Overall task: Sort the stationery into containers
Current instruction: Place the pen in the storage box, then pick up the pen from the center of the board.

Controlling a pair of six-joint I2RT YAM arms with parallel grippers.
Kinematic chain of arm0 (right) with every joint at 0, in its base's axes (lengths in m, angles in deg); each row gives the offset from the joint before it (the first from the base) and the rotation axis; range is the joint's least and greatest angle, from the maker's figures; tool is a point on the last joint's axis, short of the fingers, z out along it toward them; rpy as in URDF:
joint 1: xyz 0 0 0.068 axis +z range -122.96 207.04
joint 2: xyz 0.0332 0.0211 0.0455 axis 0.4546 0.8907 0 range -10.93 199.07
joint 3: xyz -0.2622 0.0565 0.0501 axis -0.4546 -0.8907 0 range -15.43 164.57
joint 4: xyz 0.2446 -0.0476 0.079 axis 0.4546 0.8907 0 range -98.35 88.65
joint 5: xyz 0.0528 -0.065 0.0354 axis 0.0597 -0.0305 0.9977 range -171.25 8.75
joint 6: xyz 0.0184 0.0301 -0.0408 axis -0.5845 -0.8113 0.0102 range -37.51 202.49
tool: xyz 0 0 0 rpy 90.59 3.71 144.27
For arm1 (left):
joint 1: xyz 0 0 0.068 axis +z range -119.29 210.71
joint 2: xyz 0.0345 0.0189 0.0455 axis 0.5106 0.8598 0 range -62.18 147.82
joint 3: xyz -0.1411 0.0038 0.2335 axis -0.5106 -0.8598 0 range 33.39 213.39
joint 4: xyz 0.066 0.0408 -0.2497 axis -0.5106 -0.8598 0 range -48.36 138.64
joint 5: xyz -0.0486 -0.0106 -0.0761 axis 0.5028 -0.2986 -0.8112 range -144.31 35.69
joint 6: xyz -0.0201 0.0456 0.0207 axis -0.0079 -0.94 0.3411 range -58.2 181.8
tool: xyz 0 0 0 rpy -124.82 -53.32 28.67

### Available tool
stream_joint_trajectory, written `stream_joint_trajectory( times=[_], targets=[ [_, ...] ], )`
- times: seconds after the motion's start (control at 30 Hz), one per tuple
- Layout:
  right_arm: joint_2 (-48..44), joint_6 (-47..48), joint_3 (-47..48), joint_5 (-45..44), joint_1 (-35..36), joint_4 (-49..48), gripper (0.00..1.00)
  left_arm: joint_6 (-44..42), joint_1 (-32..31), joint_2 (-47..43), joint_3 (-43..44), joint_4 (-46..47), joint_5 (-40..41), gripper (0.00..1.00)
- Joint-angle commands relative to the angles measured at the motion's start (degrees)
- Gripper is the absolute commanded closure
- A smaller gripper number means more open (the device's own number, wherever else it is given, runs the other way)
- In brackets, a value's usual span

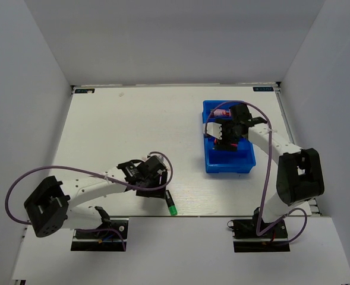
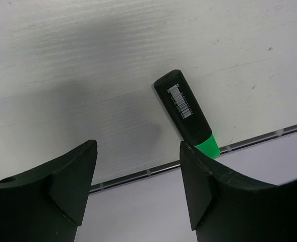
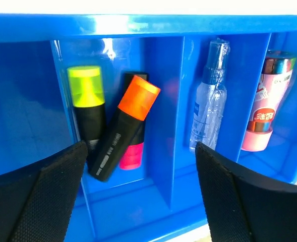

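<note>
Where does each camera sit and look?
Top camera: above and behind the arms, looking down on the table; both arms show.
Left wrist camera: looks down past the open left pincer at the green-capped highlighter.
Right wrist camera: looks past the open right pincer into the blue bin.
Shared: the top view also shows that highlighter and bin.

Robotics lab test cell, prob.: plain white table [image 1: 133,124] w/ blank grey wall panels [image 1: 175,41] on 3 sides, left arm [image 1: 85,190] & right arm [image 1: 281,154] bolted at near edge.
</note>
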Motion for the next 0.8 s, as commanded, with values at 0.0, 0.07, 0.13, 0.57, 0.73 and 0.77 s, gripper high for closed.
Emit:
stream_joint_trajectory(
  times=[0.0, 0.07, 0.13, 0.57, 0.73, 0.77],
  targets=[
    [-2.3, -2.81, 2.62, 2.93, -0.84, -0.25, 0.12, 0.23, -1.07, 2.01, 3.05, 1.54, 0.4, 0.23],
    [-3.79, -7.28, 3.59, 4.95, -1.37, 2.72, 0.22, 0.14, -1.86, 4.02, 3.67, 2.07, 0.4, 0.25],
    [-5.19, -13.08, 5.79, 8.03, -1.89, 3.96, 0.77, 0.66, -2.73, 5.0, 4.55, 2.51, 0.92, 0.25],
    [-23.91, -38.68, -3.52, 18.75, -3.04, -3.06, 0.85, 21.03, -9.41, 16.6, 14.47, -9.97, 12.7, 0.26],
    [-28.4, -41.4, -5.72, 19.72, -3.12, -2.81, 0.71, 29.65, -12.49, 20.64, 12.82, -5.41, 15.42, 0.28],
    [-28.57, -41.67, -5.89, 19.81, -3.13, -2.1, 0.71, 30.19, -12.67, 21.34, 13.16, -4.88, 15.86, 0.29]
  ],
)
